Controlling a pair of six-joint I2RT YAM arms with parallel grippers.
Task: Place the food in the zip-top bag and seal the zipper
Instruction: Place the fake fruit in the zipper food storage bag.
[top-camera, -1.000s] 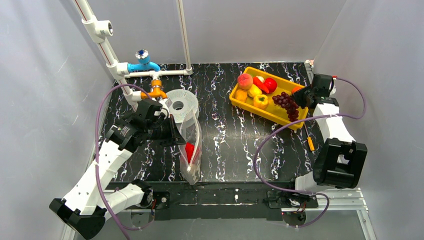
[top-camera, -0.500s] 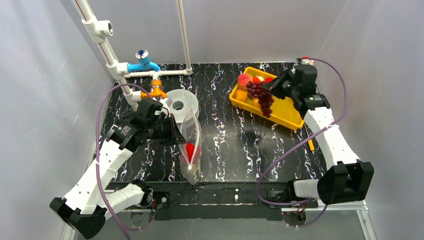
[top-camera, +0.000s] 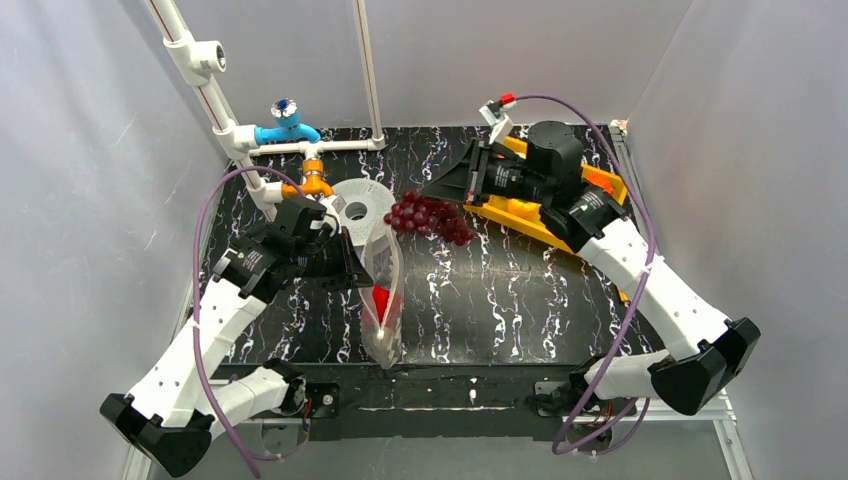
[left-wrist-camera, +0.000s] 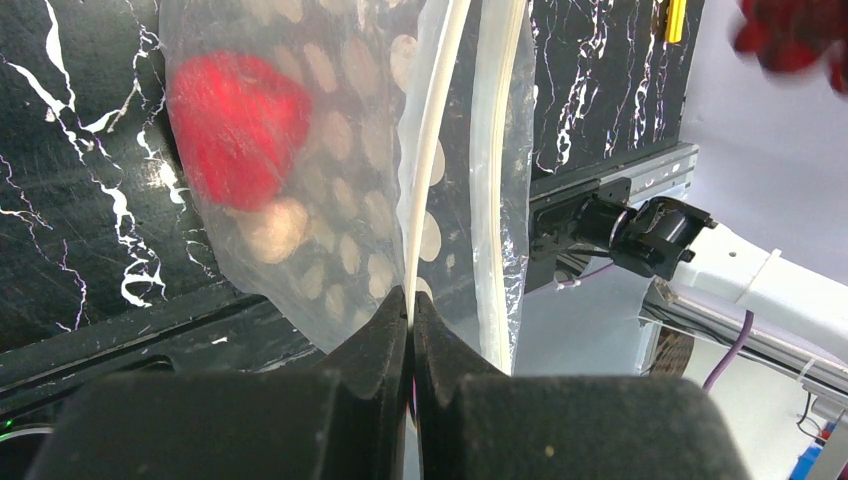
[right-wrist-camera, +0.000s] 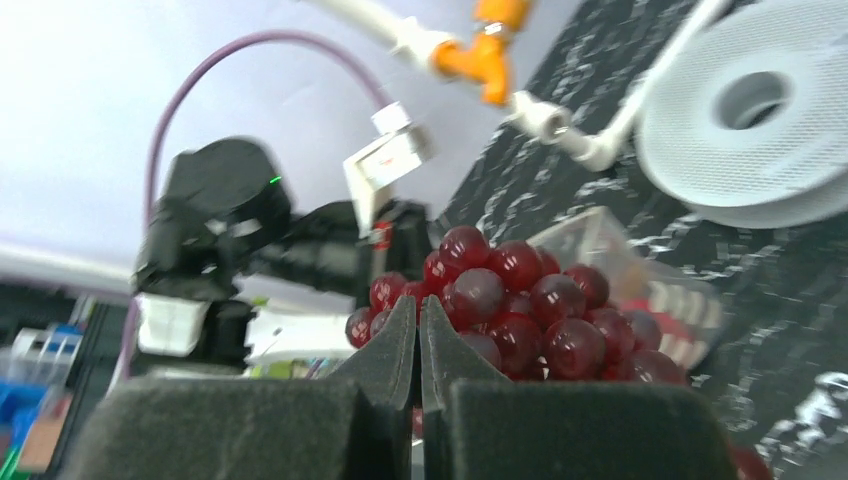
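The clear dotted zip-top bag (top-camera: 381, 290) stands open at the left of the mat, with a red pepper (top-camera: 379, 300) inside; the pepper also shows through the plastic in the left wrist view (left-wrist-camera: 238, 128). My left gripper (top-camera: 347, 270) is shut on the bag's mouth edge, on the pale zipper strip (left-wrist-camera: 432, 170). My right gripper (top-camera: 436, 190) is shut on the dark purple grapes (top-camera: 430, 217) and holds them in the air just right of the bag's mouth. The grapes show in the lower middle of the right wrist view (right-wrist-camera: 520, 315).
A yellow tray (top-camera: 560, 225) at the back right holds more toy food, mostly hidden by my right arm. A grey ring-shaped spool (top-camera: 357, 210) lies just behind the bag. White pipes with a blue fitting (top-camera: 285, 130) and an orange fitting (top-camera: 312, 180) stand at the back left.
My right gripper lifted the grapes out of the yellow tray and carried them left across the mat to beside the bag's mouth. The left arm and bag have not moved.
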